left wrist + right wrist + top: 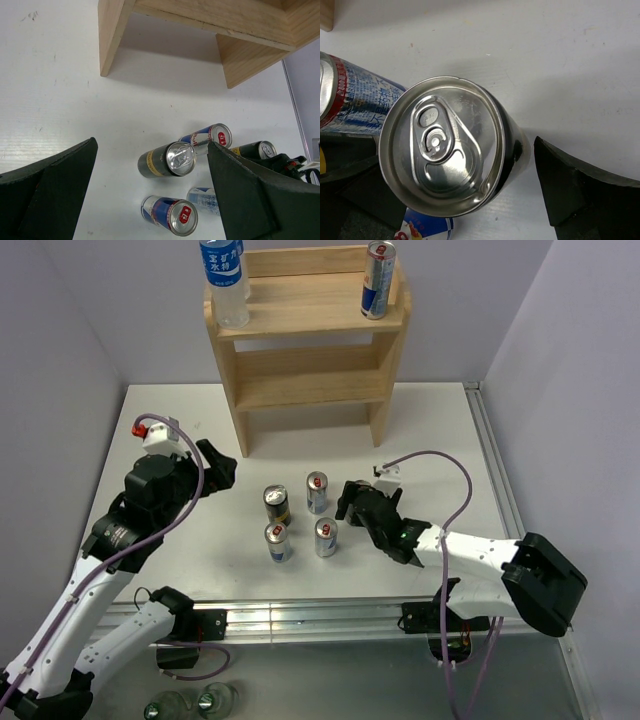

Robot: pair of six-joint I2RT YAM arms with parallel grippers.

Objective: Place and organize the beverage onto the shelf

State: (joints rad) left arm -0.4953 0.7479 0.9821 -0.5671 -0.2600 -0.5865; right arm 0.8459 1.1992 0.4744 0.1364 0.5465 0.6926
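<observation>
Beverage can (451, 145), dark w/ plain silver lid, stands upright on the table (180, 430), long axis vertical. It sits right between the fingers of the right claw (445, 167), so no sideways reach is needed. The wrist view shows the jaws parted: table shows between the can and one finger, while the other finger looks v. close or touching, can't tell which. Not squeezed yet, I'd say. From overhead the claw (352, 504) hides this can.

Four more cans stand in a cluster at its 9 o'clock, the nearest can (326, 536) just beside it, so the approx. clearance on that side is tight.

Shelf (305, 390) lies at roughly 12 o'clock from the claw, well apart. Its top tier already holds a water bottle (225, 280) and a Red Bull can (378, 280); the lower tier looks bare.

Left claw (216, 466) hangs at 9 o'clock of the cluster, jaws wide apart and holding nothing. The right arm is clearly nearer to this can, so close, lift straight up, then carry toward 12.
</observation>
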